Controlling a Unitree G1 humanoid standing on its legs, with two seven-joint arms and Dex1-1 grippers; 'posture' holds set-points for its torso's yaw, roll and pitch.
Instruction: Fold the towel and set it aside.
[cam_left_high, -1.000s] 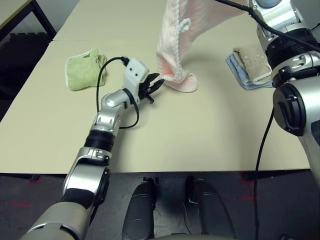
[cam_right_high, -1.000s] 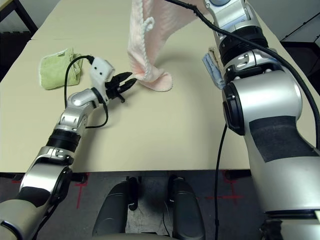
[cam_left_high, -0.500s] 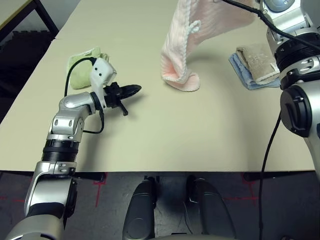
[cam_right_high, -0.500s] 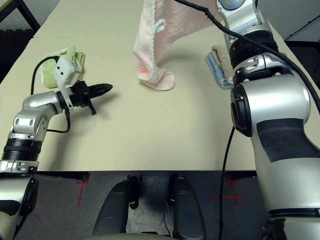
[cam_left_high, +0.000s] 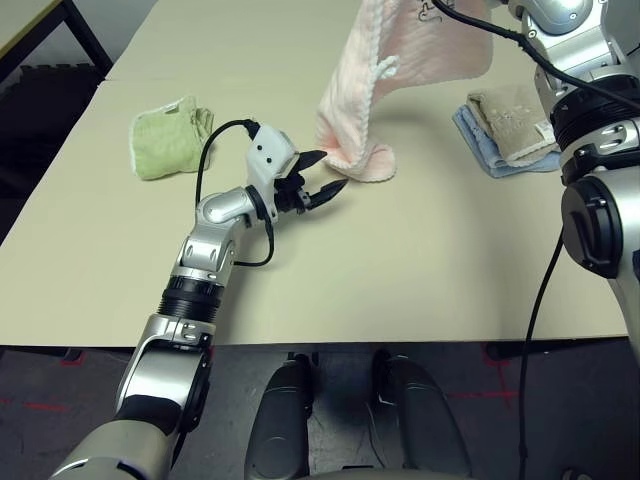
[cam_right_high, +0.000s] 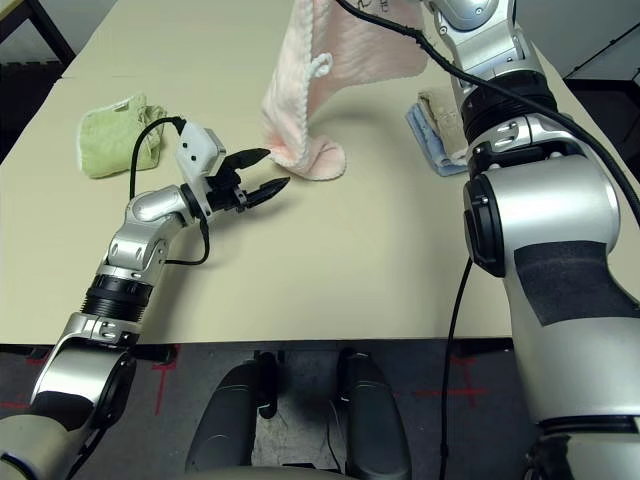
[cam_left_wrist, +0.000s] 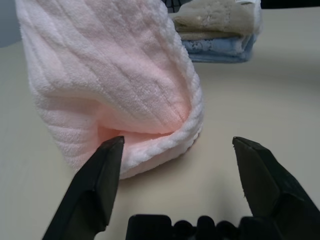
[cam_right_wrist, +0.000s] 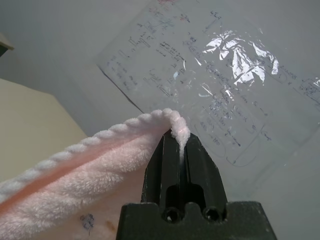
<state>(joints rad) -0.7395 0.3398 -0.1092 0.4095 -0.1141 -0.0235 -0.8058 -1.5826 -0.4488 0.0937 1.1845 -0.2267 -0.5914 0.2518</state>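
Pink towel (cam_left_high: 360, 90) hanging, upper centre of frame.
R gripper (cam_right_wrist: 179, 142) pinches its corded top edge; L gripper (cam_left_high: 325, 172) fingers spread wide, just beside towel's low end resting on table (cam_left_high: 400, 260).

I am seeing a green towel (cam_left_high: 170, 138) lying folded at left, a beige towel (cam_left_high: 512, 119) sitting atop a blue towel (cam_left_high: 487, 150) at right.

A broad, matte beige tabletop (cam_left_high: 420, 260) carries the scene, lit evenly from above. Beyond its left edge stands a black metal frame (cam_left_high: 85, 35) over dark floor. Below the tabletop's near edge the floor is dark grey carpet (cam_left_high: 40, 400) with red tape marks. Behind the tabletop, a pale grey wall (cam_right_wrist: 60, 40) carries a glossy sheet of handwritten notes (cam_right_wrist: 220, 85).
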